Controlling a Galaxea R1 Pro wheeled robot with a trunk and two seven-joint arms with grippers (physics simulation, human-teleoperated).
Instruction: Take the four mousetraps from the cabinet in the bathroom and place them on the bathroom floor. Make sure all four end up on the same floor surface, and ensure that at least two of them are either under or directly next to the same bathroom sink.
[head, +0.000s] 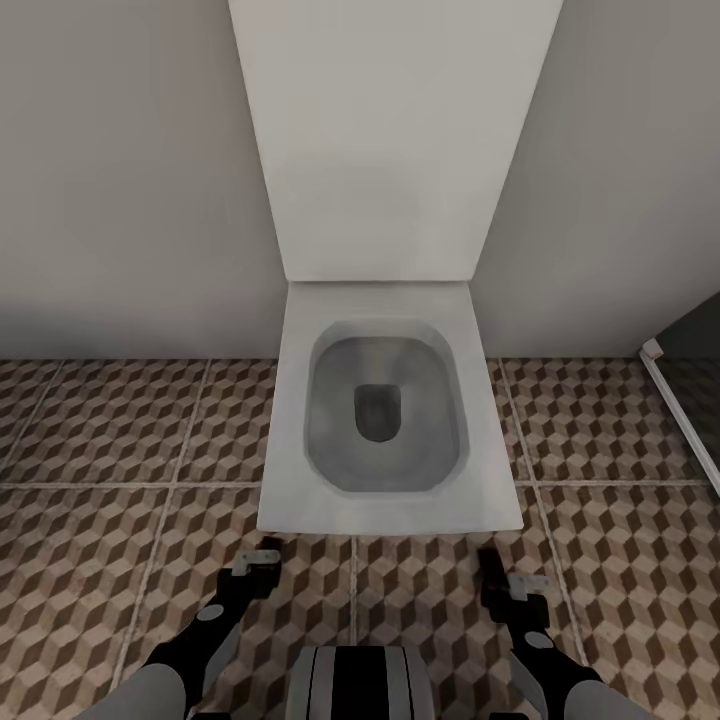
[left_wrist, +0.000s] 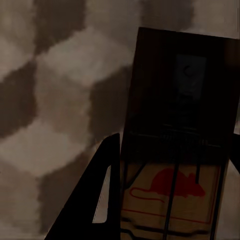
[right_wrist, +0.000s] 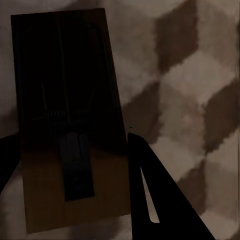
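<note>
Seen through the left wrist camera, a tan wooden mousetrap (left_wrist: 176, 125) with a red mouse mark and dark wire sits between the dark fingers (left_wrist: 97, 200) of my left gripper (left_wrist: 172, 192), which is shut on it. My right gripper (right_wrist: 70, 175) is shut on a second mousetrap (right_wrist: 70, 115), held over the bathroom floor (right_wrist: 195, 75). In the head view both grippers, left (head: 258, 562) and right (head: 492, 575), hang low over the cube-patterned bathroom floor (head: 120, 560) just in front of a toilet. The cabinet and the sink are out of view.
A white square toilet (head: 300, 500) with its lid (head: 390, 140) raised stands straight ahead against a pale wall (head: 120, 180). A white-framed dark panel (head: 685, 400) edges in at the right. Tiled floor stretches to both sides of the toilet.
</note>
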